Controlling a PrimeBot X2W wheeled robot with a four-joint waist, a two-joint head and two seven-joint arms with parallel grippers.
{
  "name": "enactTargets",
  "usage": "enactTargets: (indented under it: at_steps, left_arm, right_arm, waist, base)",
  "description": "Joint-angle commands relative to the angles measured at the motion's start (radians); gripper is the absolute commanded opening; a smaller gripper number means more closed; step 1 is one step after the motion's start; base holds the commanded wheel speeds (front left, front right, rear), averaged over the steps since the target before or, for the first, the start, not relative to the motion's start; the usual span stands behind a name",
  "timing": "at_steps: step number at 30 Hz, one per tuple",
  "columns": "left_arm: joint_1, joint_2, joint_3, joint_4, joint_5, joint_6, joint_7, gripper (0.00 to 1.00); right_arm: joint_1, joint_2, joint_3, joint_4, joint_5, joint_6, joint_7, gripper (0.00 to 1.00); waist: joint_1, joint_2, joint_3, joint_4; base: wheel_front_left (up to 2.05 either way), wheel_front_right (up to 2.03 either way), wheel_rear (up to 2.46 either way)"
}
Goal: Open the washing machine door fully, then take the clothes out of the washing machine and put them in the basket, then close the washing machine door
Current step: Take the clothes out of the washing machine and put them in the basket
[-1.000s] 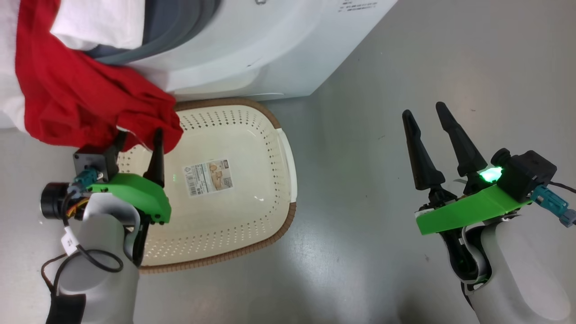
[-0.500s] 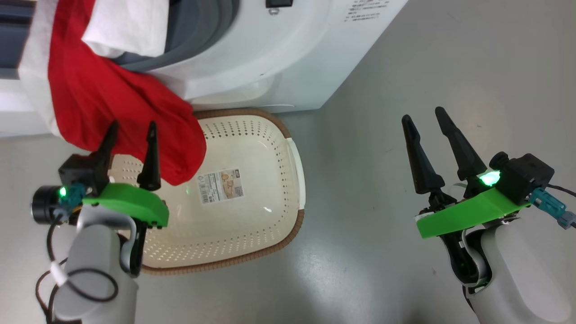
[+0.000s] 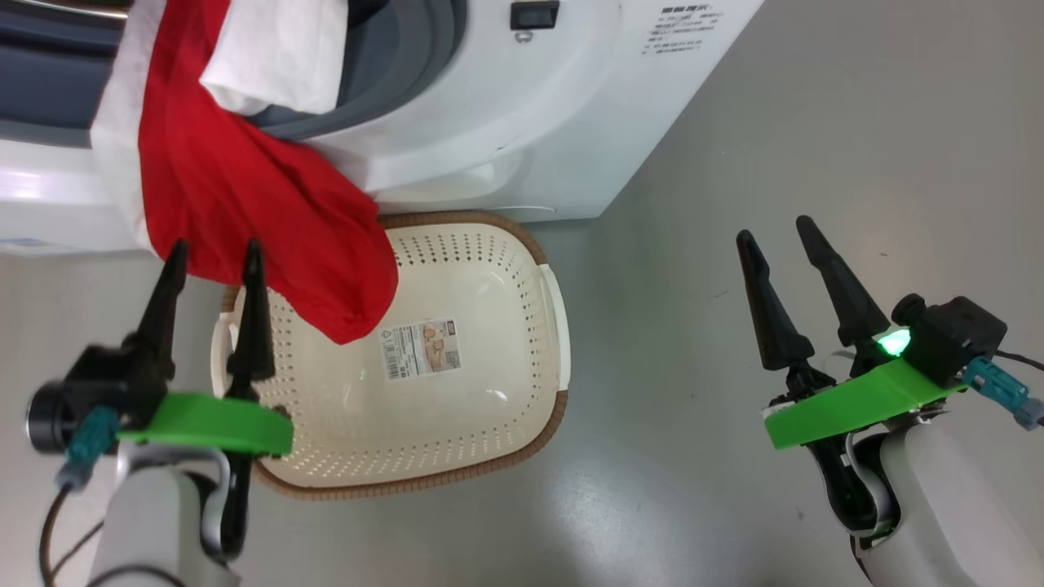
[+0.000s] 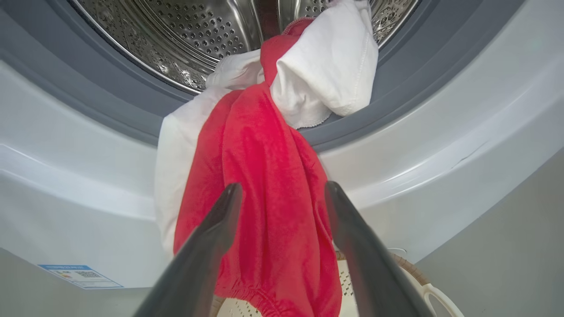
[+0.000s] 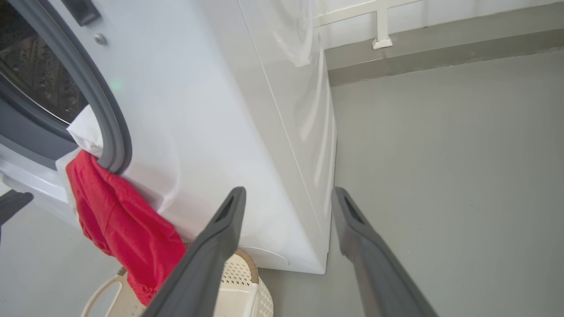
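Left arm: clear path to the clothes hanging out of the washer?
Probably yes. The left end effector is open and aimed at the clothes, which drape over the washing machine lip down toward the basket. Nothing sits between them.

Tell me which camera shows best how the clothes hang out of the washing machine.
The left wrist view: it looks straight at the clothes, from inside the drum over the grey ring toward the basket. The head view shows their red end hanging over the basket; the right wrist view shows them side-on, partly hidden.
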Motion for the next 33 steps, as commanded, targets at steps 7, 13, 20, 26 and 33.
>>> enactTargets:
  at_steps: [7,13,20,26,33]
  left_arm:
    - [0.135,0.019,0.048,-0.149,-0.023,-0.005,-0.005,1.0]
    - [0.165,0.018,0.033,-0.196,-0.041,0.01,-0.005,1.0]
    - [0.146,0.018,0.02,-0.194,-0.049,0.019,-0.005,1.0]
    - [0.066,0.018,0.018,-0.136,-0.032,0.017,-0.005,1.0]
    - [-0.101,0.034,0.034,-0.029,-0.004,0.015,-0.005,1.0]
  right_arm:
    - [0.032,-0.003,0.022,-0.02,0.003,0.007,-0.006,1.0]
    - [0.033,-0.004,0.015,-0.021,0.003,0.007,-0.006,1.0]
    - [0.033,-0.004,0.01,-0.022,0.003,0.007,-0.006,1.0]
    - [0.028,-0.002,0.009,-0.025,0.002,0.007,-0.006,1.0]
    - [0.02,0.001,0.012,-0.025,0.0,0.007,-0.006,1.0]
  waist:
    - [0.0,-0.0001,-0.009,-0.003]
    - [0.0,-0.0001,-0.007,-0.003]
    - [0.0,-0.0001,-0.002,-0.002]
    - [0.0,-0.0001,0.008,0.001]
    - [0.0,-0.0001,0.017,0.0]
  base:
    - [0.0,0.0,0.0]
    - [0.0,0.0,0.0]
    - [0.0,0.0,0.0]
    - [0.0,0.0,0.0]
    - [0.0,0.0,0.0]
